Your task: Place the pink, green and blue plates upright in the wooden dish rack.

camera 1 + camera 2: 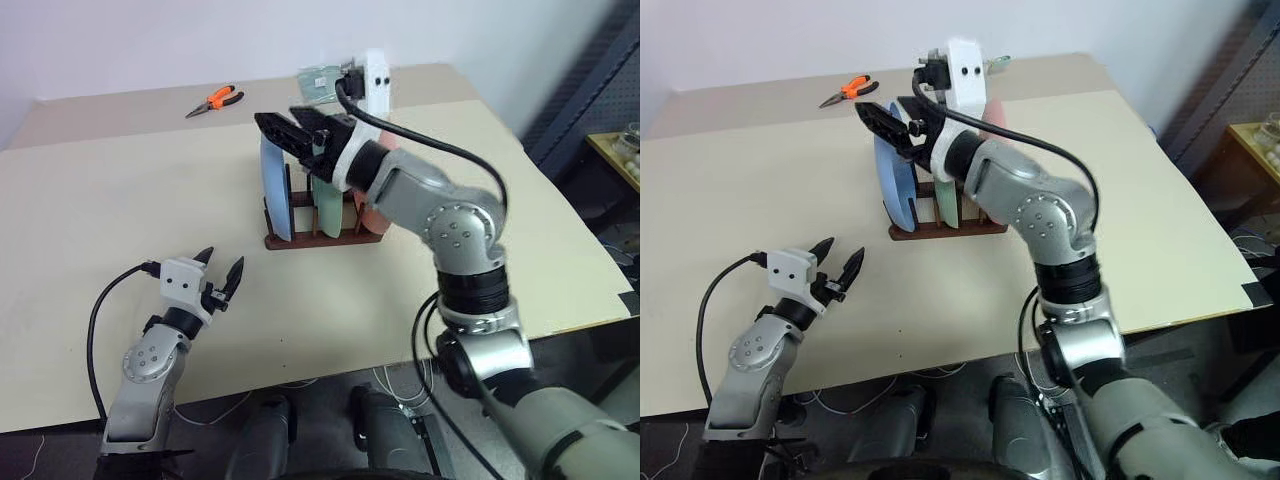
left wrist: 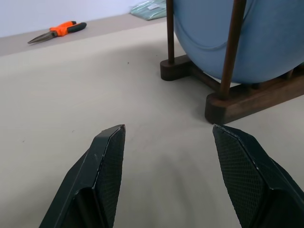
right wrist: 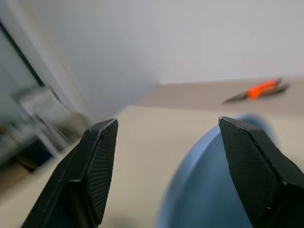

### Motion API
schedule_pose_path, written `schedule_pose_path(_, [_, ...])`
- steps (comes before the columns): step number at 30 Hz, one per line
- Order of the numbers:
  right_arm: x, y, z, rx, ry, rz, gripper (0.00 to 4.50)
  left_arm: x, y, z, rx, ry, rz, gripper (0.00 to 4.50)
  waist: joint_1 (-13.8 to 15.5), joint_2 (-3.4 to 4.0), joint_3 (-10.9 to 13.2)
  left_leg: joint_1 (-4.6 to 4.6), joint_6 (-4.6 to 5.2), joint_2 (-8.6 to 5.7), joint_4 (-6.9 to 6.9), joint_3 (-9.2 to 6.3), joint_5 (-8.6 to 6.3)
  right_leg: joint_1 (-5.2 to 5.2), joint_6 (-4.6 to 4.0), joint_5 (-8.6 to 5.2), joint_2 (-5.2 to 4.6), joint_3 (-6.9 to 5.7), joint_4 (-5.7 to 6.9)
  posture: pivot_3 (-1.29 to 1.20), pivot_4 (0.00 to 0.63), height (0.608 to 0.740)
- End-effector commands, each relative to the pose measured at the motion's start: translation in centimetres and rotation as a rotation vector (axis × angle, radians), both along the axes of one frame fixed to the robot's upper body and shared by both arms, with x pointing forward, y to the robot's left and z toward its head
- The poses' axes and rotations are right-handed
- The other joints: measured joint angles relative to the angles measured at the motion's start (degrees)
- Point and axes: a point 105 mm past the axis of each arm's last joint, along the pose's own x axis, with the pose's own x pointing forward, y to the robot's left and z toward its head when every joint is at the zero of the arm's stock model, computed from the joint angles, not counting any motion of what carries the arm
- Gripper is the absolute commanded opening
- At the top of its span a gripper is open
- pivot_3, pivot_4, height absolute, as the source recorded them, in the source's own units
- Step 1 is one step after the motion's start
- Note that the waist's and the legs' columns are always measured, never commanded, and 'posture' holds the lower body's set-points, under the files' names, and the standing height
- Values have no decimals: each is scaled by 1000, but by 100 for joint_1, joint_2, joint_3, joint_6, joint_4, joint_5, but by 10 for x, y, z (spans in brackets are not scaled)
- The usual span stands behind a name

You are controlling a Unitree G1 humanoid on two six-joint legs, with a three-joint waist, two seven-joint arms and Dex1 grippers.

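The wooden dish rack (image 1: pixel 322 238) stands mid-table with three plates upright in it. The blue plate (image 1: pixel 275 195) is in the leftmost slot, the green plate (image 1: pixel 326 205) in the middle, and the pink plate (image 1: pixel 372 216) on the right, mostly hidden behind my right arm. Just above the blue plate's top edge my right gripper (image 1: pixel 275 115) hovers open, holding nothing; the right wrist view shows the blue plate (image 3: pixel 213 180) below its fingers. My left gripper (image 1: pixel 224 257) is open and empty, low over the table in front and left of the rack (image 2: pixel 247 97).
Orange-handled pliers (image 1: pixel 216 99) lie at the far left of the table. A pale green packet (image 1: pixel 318 80) sits behind the rack at the back edge. A dark shelf unit (image 1: pixel 610 150) stands off the table's right side.
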Motion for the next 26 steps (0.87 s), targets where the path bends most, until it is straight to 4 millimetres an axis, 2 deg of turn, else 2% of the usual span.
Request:
schedule_pose_path(1, [-32,-39,54,-56,-435,-20,3403,-2,-2,11,16,-51,-2,2999,25,0,1,-4,0,-2,2,3,0,2,1,-1,-2,-3,-4,0,150,739])
schedule_pose_path(4, [-20,-107,59,-117,-493,-239,3403,-2,3,8,40,-43,17,2999,37,-5,-2,-6,2,-4,3,5,-1,15,9,-5,-5,-10,-20,0,150,739])
schedule_pose_path(5, [-11,-135,53,-127,-450,-331,3403,-2,5,7,44,-40,22,2999,41,-7,-3,-2,2,-3,3,3,-2,22,8,-6,-5,-13,-29,0,150,739])
schedule_pose_path(6, [-7,-154,48,-133,-420,-387,3403,-1,6,7,45,-39,24,2999,40,-8,-4,0,3,-2,2,3,-2,32,4,-7,-4,-15,-46,0,150,739])
schedule_pose_path(8, [1,-197,11,-262,-325,-512,3403,0,10,5,66,-33,29,2999,36,-7,-5,3,4,0,2,6,-3,42,-1,-5,-6,-15,-59,0,150,739])
schedule_pose_path(9, [2,-212,-14,-333,-264,-530,3403,1,12,4,71,-31,32,2999,37,-8,-5,4,5,0,1,8,-4,43,-2,-5,-7,-14,-62,0,150,739])
schedule_pose_path(10, [1,-221,-30,-379,-222,-535,3403,2,14,4,73,-30,34,2999,37,-8,-6,4,8,1,1,8,-5,44,-2,-5,-7,-15,-64,0,150,739])
schedule_pose_path(13, [-9,-226,-104,-530,-73,-435,3403,2,19,4,89,-25,33,2999,5,11,2,6,15,4,-3,19,-9,40,-2,-3,-6,-5,-66,0,150,739])
schedule_pose_path(15, [-11,-227,-129,-577,-45,-409,3403,3,19,5,101,-24,32,2999,-20,16,4,12,17,7,-3,29,-10,40,-1,-3,-4,3,-60,0,150,739])
schedule_pose_path(20, [3,-225,-142,-482,-40,-418,3403,-3,23,3,123,-3,54,2999,-16,20,5,17,16,11,13,39,-10,41,7,0,-2,7,-58,0,150,739])
schedule_pose_path(23, [10,-226,-150,-490,-33,-407,3403,-8,23,3,125,1,70,2999,25,18,4,14,16,10,11,39,-10,41,-8,9,-3,4,-61,0,150,739])
schedule_pose_path(26, [19,-225,-151,-476,-26,-386,3403,-13,28,5,115,-4,117,2999,52,17,4,9,16,7,11,36,-10,41,-7,8,-8,0,-66,0,150,739])
